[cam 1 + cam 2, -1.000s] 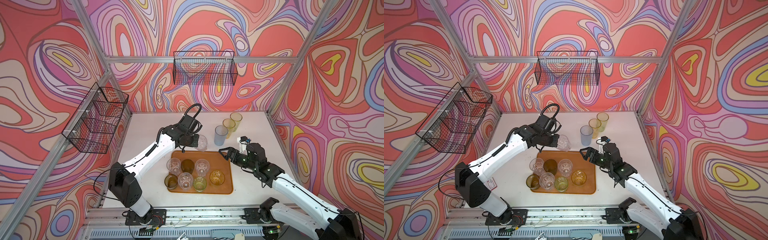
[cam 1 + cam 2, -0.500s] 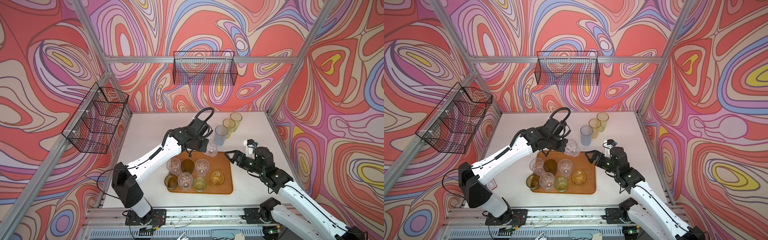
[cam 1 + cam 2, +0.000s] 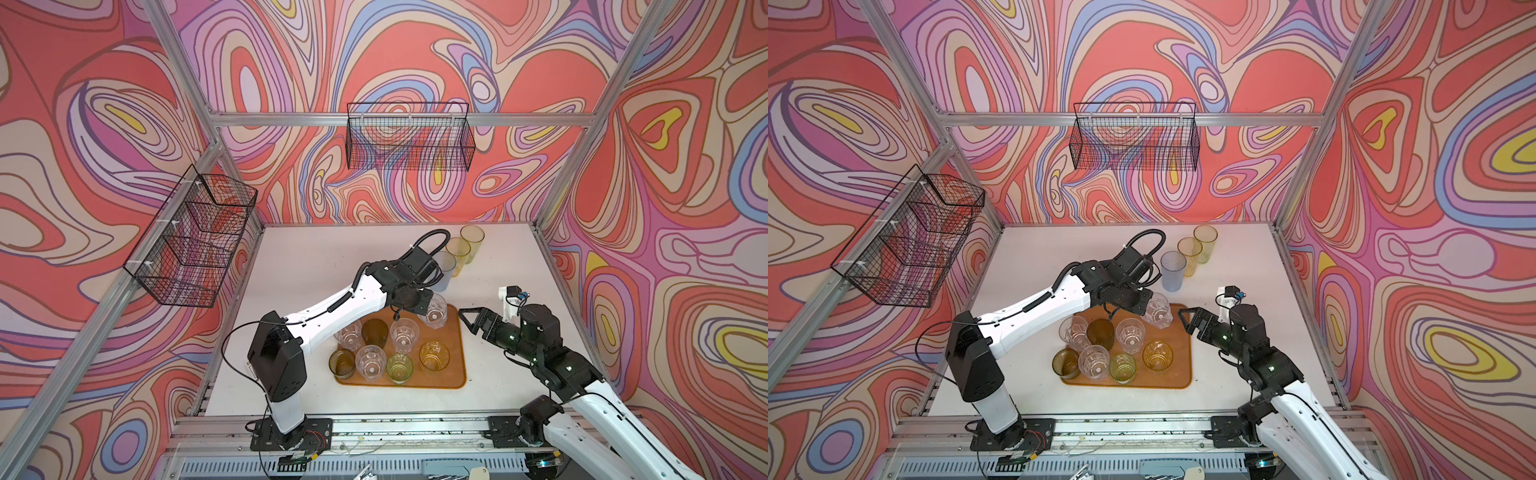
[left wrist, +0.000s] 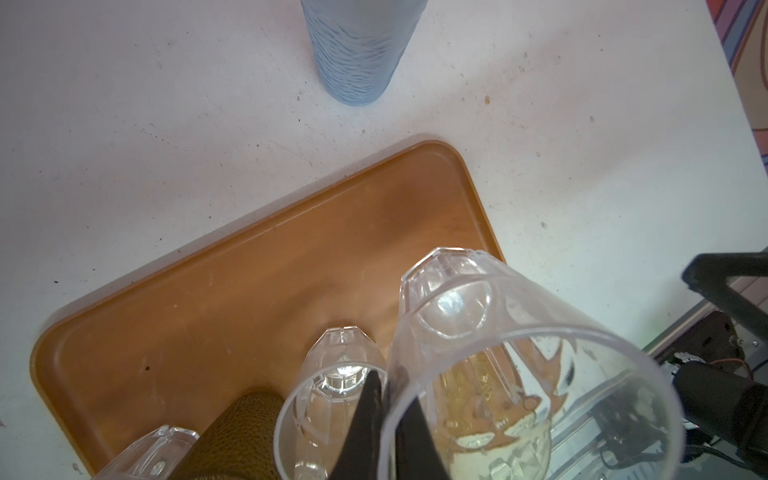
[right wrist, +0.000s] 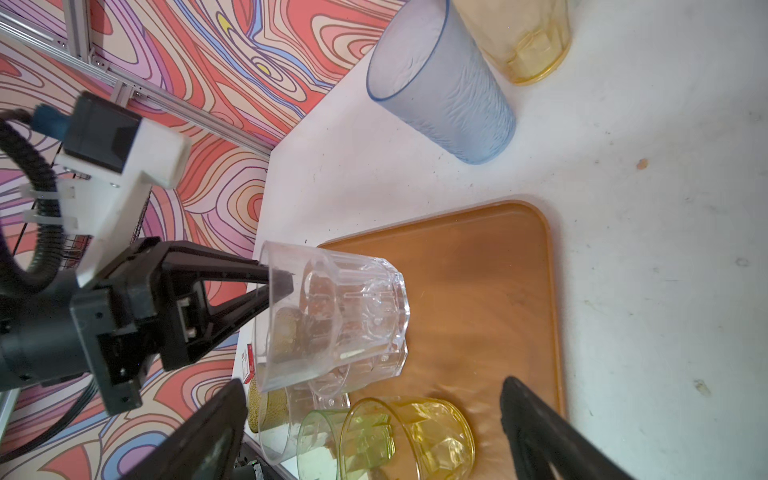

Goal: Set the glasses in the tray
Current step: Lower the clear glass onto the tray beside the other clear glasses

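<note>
When counting from above, find eleven glasses (image 3: 370, 366) in all. Seven standing upright in the tray (image 3: 454, 372): three clear, two dark olive, one amber (image 3: 434, 356), one yellow-green (image 3: 399, 368). Three tall ones lined up close together on the worktop (image 3: 311, 257), behind the tray: one pale blue glass (image 3: 444, 272) nearest the tray, then two yellowish ones.

Last of the eleven, one more clear glass (image 3: 434, 314), held roughly upright, up over the far right corner of the tray. Pinched tight at the rim by the left pincer (image 5: 276, 291), one finger inside and one outside.

Right pincer (image 3: 466, 322) spread wide, holding nothing, just beside the right edge of the tray and near the held glass.

Two black wire baskets (image 3: 195, 241) up on the walls, well apart from all the glasses.
</note>
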Available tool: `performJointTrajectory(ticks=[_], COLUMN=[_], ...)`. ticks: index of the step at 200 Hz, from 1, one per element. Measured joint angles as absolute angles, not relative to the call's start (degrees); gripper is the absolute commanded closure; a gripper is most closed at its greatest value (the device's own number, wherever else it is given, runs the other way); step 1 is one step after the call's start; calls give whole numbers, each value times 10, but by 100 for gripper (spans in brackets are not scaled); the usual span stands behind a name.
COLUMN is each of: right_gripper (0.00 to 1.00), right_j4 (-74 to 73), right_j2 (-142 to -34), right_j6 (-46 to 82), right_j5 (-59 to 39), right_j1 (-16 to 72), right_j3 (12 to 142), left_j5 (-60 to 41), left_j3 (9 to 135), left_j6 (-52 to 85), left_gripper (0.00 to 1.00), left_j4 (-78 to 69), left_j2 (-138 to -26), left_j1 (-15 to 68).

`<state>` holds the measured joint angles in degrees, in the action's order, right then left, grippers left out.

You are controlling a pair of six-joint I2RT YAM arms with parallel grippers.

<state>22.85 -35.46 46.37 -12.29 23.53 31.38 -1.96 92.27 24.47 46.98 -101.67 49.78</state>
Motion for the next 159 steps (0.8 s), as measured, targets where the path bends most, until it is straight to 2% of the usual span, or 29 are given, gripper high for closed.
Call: performJointTrajectory(ticks=[39,159], right_gripper=[2,2], right_j4=[259,282], right_j2=[-328,-342], right_j6=[463,462], right_j5=[-100,-79], right_j1=[235,235], right_j3=[314,318], left_j5=[-18,-4], left_j3=[923,940], left_j6=[246,243], left_gripper=[100,100], left_j4=[470,470], left_j2=[-1044,-1094], left_j1=[514,529])
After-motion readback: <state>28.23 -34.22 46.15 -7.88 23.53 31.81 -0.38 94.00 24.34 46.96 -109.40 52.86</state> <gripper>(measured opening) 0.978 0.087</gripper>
